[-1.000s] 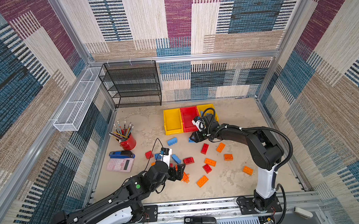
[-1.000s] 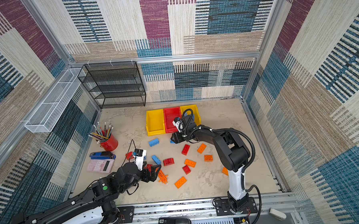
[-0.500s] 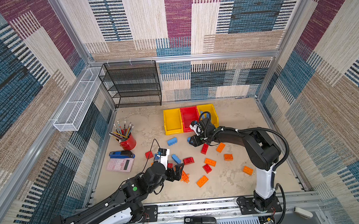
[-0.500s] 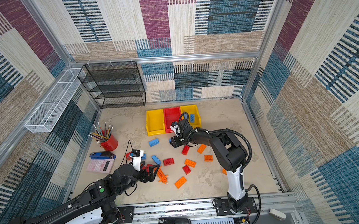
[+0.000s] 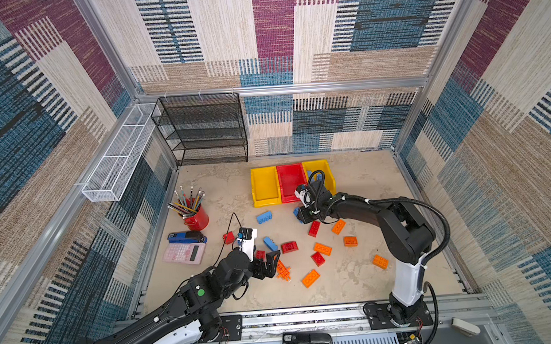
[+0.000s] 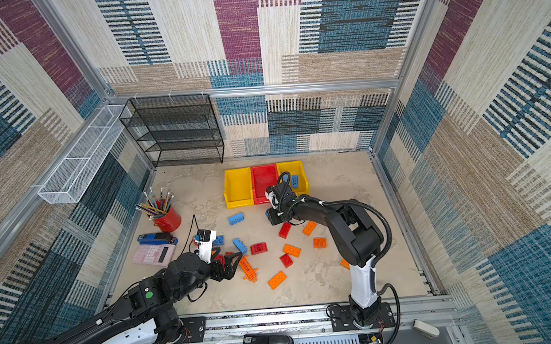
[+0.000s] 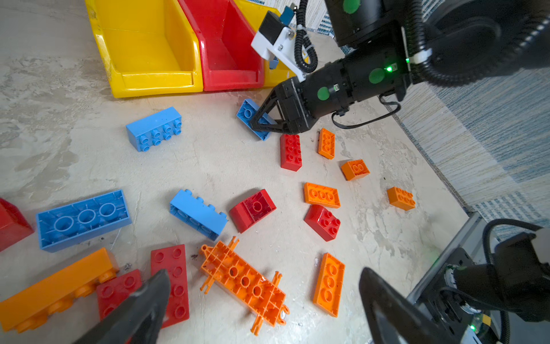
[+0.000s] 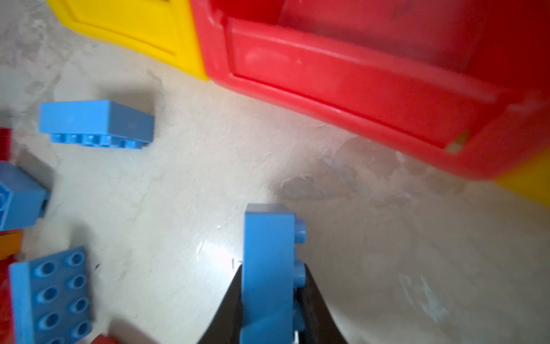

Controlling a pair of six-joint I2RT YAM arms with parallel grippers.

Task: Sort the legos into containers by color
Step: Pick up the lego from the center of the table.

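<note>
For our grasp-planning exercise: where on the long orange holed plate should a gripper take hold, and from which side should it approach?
Pinch the orange plate across its narrow width at mid-length, coming straight down, I would judge. It lies flat, so only its long thin edges give opposed faces; thin prongs jut out near both ends.

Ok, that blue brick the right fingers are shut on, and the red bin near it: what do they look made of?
Blue brick: apparently hard moulded plastic, smooth satin finish; crisp edges, round studs, even colour.
Red bin: likely moulded plastic too, glossier; soft highlights run along its rounded front lip.
</note>
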